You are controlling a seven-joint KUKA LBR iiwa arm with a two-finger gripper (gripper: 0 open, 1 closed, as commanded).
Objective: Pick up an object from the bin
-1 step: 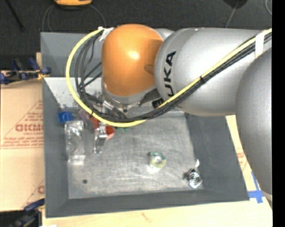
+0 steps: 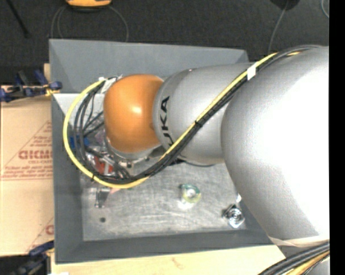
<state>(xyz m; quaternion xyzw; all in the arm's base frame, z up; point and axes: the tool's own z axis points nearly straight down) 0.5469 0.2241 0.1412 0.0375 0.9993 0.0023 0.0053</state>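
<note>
Over the 9 o'clock side of the grey metal bin hangs the silver arm with its orange wrist cover; whether the jaws beneath are parted or closed cannot be told. Loose on the floor lie a small pale-green and silver metal fitting toward 6 o'clock and a shiny silver, blue-tinged piece at 5 o'clock.

Black block lettering on silver arm link, just right of orange cover. Letters turned sideways, running up along link's curved end. "UKA" legible, part of brand name; lower end of word meets yellow-black cable crossing link.
</note>
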